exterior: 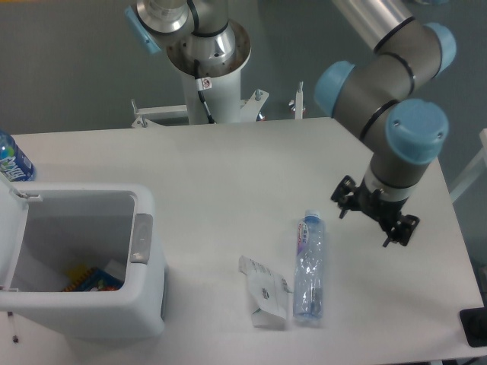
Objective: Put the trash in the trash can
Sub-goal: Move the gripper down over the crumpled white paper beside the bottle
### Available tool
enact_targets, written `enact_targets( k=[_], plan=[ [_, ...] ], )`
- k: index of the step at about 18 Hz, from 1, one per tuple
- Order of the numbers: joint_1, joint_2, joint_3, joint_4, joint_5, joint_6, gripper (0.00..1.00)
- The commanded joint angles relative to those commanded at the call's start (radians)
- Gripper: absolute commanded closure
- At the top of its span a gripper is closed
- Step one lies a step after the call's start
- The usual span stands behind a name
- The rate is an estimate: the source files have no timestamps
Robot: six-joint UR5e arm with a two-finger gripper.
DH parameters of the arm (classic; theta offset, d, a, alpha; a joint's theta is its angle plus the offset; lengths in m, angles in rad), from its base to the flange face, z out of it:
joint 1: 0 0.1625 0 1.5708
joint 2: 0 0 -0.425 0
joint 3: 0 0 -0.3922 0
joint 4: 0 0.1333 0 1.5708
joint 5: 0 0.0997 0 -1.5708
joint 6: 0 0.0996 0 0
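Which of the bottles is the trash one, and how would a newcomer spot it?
Start at the big white bin at the table's front left, then look right past the flattened white carton. The bottle lies flat right beside it, clear and crushed, cap pointing away. The other bottle stands upright with a blue label behind the bin.

camera: sitting high at the table's (228, 175) front edge, looking steeply down and toward the arm base (205, 57)
framing: mid-range, cropping the trash can (144, 304) bottom left
views: running one only
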Motion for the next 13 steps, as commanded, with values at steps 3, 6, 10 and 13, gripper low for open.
enact_targets(
  k=[3, 6, 10, 13],
  plan=[
    [-0.048, 0.006, -0.055, 0.073, 0.0, -0.132, 0.0],
    [-0.095, 0.006, -0.075, 0.104, 0.005, -0.195, 0.0],
    [-0.14, 0.003, -0.097, 0.109, 0.0, -0.301, 0.0],
    [-0.175, -0.001, -0.126, 0.147, 0.0, -0.349, 0.0]
  ],
)
